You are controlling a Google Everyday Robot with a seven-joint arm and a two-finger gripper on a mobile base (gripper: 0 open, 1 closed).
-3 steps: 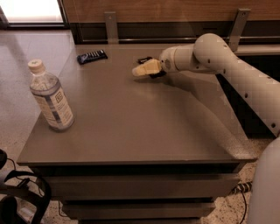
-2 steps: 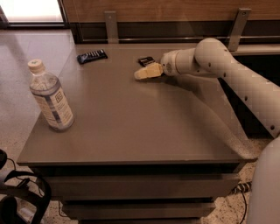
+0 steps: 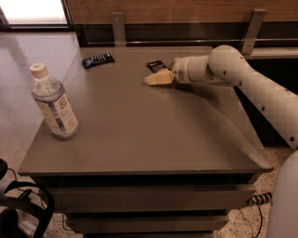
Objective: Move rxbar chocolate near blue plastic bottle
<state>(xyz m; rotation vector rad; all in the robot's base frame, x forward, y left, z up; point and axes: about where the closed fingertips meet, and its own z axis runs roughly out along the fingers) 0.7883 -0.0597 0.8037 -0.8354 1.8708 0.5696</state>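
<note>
No lettering is legible on the blue plastic bottle or the rxbar chocolate beside the hand.

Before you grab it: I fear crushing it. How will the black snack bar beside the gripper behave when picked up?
The rxbar chocolate lies flat and thin on the table, so probably light and unlikely to roll. Its wrapper looks smooth, so it may slide if nudged. The gripper sits right beside it, low over the table.

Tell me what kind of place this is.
Likely an office break area: a grey counter with drawers, polished speckled floor, wood-panelled wall. The gripper sits at the counter's far side by the rxbar chocolate.
</note>
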